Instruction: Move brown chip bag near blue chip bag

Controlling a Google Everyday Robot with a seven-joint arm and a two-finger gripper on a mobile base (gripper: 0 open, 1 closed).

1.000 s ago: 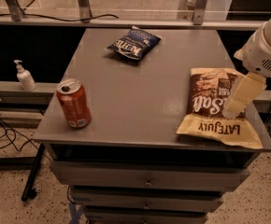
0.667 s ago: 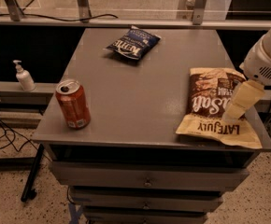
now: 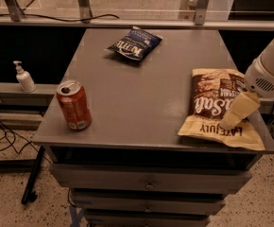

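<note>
Gripper (image 3: 236, 113) has dropped lower since the earlier frames, toward the tan band of the brown chip bag (image 3: 211, 103); the bag itself has not shifted.

Camera view: the gripper tip lies over the bag's right part. Contact is not readable; the gripper is still closing and does not hold the bag yet. The brown chip bag lies flat at 4 o'clock on the worktop (image 3: 146, 93). The blue chip bag (image 3: 134, 43) lies at 12 o'clock, well apart from it. An orange soda can (image 3: 73, 105) stands upright at 8 o'clock.
</note>
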